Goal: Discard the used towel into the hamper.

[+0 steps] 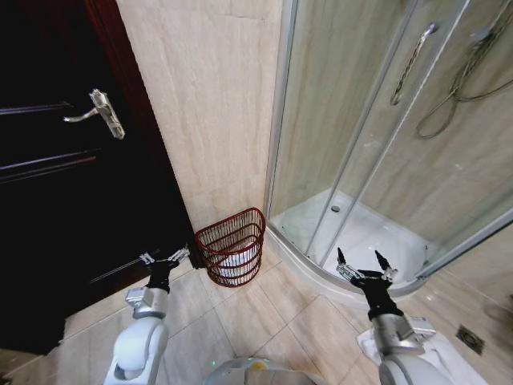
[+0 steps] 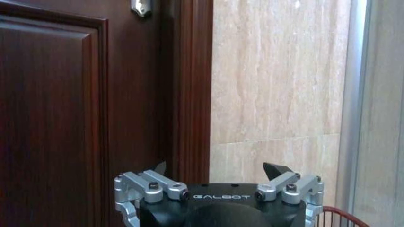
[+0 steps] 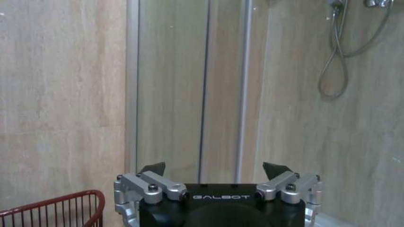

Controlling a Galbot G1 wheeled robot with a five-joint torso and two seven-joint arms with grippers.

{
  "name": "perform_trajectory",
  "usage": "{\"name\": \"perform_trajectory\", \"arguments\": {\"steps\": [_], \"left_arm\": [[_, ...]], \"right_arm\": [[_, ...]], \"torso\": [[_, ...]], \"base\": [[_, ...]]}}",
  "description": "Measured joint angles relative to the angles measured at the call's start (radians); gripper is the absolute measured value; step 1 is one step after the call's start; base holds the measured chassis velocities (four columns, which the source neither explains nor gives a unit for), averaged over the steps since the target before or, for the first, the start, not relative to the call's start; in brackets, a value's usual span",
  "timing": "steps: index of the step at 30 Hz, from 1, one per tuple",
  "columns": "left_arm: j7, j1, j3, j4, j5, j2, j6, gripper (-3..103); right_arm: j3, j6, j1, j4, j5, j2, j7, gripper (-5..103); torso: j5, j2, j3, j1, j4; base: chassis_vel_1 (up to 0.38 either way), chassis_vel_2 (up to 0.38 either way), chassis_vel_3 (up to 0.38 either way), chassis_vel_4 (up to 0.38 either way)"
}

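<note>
Grippers, left (image 1: pixel 167 258) and right (image 1: pixel 363 265), spread empty beside round reddish-brown wire hamper (image 1: pixel 232 247) holding white cloth; risk: bumping hamper.

There is one hamper (image 1: pixel 232 245), with one white towel (image 1: pixel 237 265) inside it. Two hands are visible: the left hand (image 1: pixel 167 258) and the right hand (image 1: pixel 361 261), both with fingers spread. There is one dark door (image 1: pixel 56 184) with one handle (image 1: pixel 100 112), and one shower cabin (image 1: pixel 385 160).
</note>
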Motion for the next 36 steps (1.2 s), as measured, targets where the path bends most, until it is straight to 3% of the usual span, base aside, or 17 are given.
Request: {"name": "perform_trajectory", "arguments": {"steps": [17,36], "left_arm": [[0.0,0.008,-0.005,0.009,0.0,0.022,-0.01,100],[0.007,0.024,-0.005,0.022,0.001,0.049,-0.033,100]], "right_arm": [[0.007,0.011,-0.004,-0.004,0.005,0.007,0.007,100],[0.006,0.026,-0.013,-0.008,-0.005,0.022,0.012,100]], "torso": [[-0.0002,0.0,0.0,0.0,0.0],[-0.0001,0.0,0.0,0.0,0.0]], "base": [[0.028,-0.035,-0.032,0.034],[-0.012,-0.142,0.015,0.149]]}}
